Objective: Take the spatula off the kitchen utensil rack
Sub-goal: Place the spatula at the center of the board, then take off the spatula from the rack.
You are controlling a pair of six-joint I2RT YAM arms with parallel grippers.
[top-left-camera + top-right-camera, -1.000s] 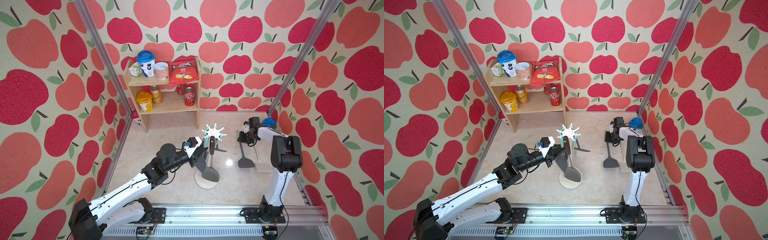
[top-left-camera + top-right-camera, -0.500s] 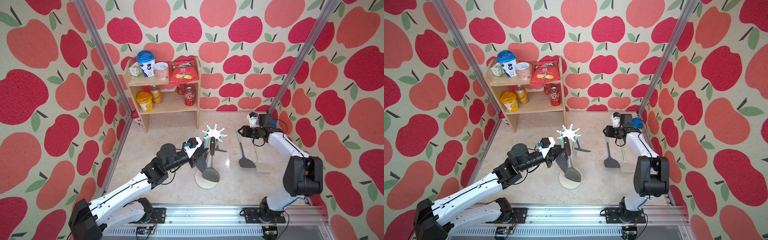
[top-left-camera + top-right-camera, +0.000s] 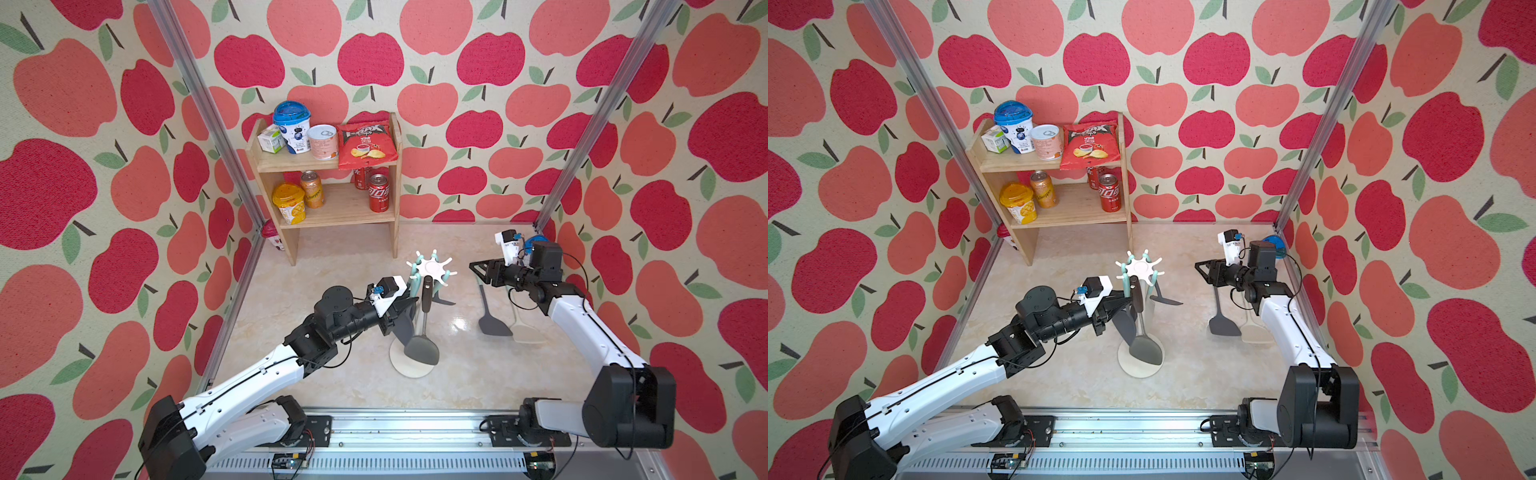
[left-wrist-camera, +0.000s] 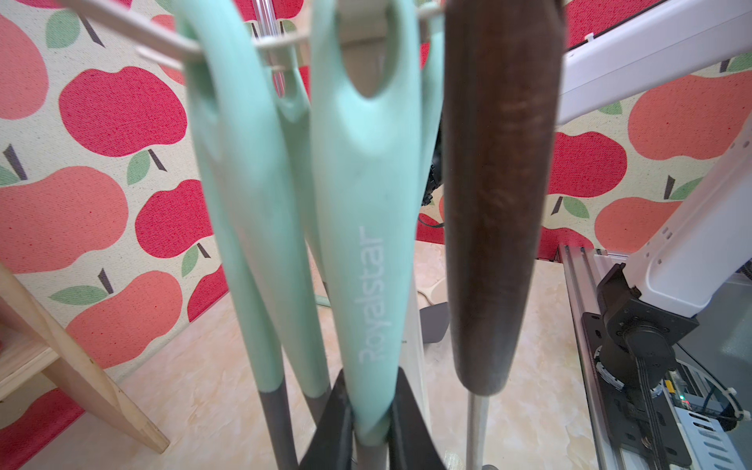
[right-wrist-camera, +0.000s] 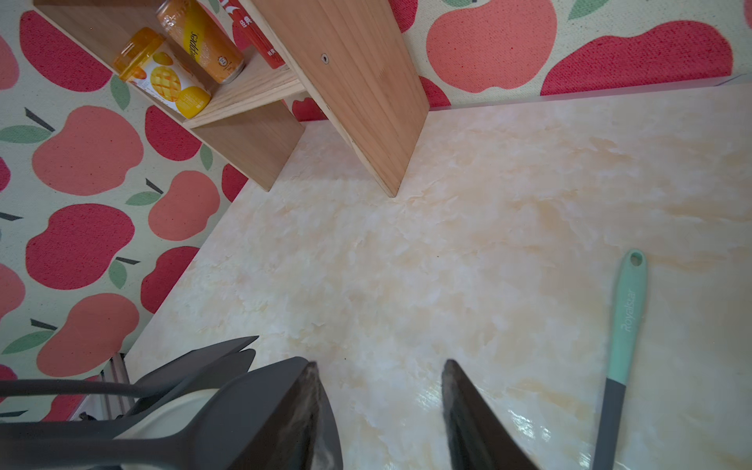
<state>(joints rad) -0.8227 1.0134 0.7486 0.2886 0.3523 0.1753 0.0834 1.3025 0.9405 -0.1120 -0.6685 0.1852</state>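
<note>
A pale marbled table (image 3: 332,266) fills the floor between apple-print walls, and a wooden shelf (image 3: 393,178) of cans and snacks stands against the back wall.

The left arm (image 3: 249,378) rises from the near rail, bends at its elbow and stretches its forearm almost level toward the middle of the table. The right arm (image 3: 582,320) climbs from its bulky shoulder at the near right, slants away toward the back and turns at the wrist so that its hand points sideways at the rack, well apart from it.

The kitchen utensil rack (image 3: 431,268) stands mid-table, its white star-shaped top above a round base, with several utensils hanging from the prongs. The mint-handled spatula (image 4: 366,244) hangs there by its loop over a prong. Just beside it hangs a brown-handled utensil (image 3: 427,291), whose dark head reaches down to the base.

On the table under the right wrist lies a grey spatula (image 3: 492,322), and a cream spatula (image 3: 525,332) lies just beside it, both clear of the rack.

The left gripper (image 4: 372,411) sits under the top disc, its black fingers (image 4: 337,411) clamped on the lower end of the mint handle. The right gripper (image 5: 380,366) hovers above the table with its two fingers (image 5: 460,390) spread and nothing between them.
</note>
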